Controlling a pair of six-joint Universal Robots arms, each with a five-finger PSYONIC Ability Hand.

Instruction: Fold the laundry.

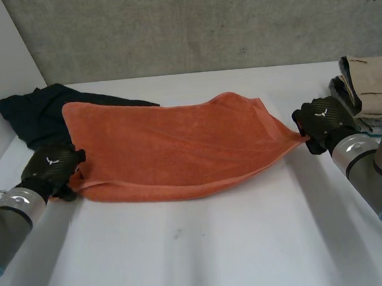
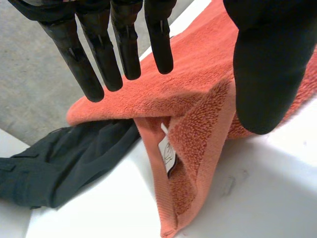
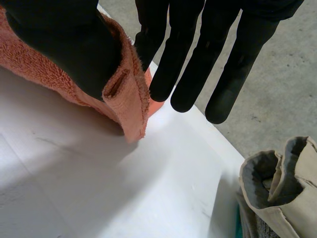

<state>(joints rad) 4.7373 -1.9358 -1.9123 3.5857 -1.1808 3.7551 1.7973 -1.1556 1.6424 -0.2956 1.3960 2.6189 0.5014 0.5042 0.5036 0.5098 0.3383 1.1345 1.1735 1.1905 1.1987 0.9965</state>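
An orange terry-cloth towel (image 1: 171,144) lies doubled over on the white table (image 1: 206,248), spread wide between the two arms. Its folded edge runs along the far side and the top layer ripples in shallow creases. The left hand (image 1: 50,164) is at the towel's left end, where the near corner rises off the table between its thumb and straight fingers, pinched there. In the left wrist view the two layers part below that hand and a small white care label (image 2: 168,156) shows at the hem. The right hand (image 1: 325,120) pinches the right corner, which is drawn out to a taut point. Its thumb presses the cloth toward its straight fingers, beside a short orange hanging loop (image 3: 116,84). A dark crumpled garment (image 1: 30,112) lies at the far left, partly under the towel. A stack of beige and grey folded clothes (image 1: 372,89) sits at the far right, just beyond the right hand.
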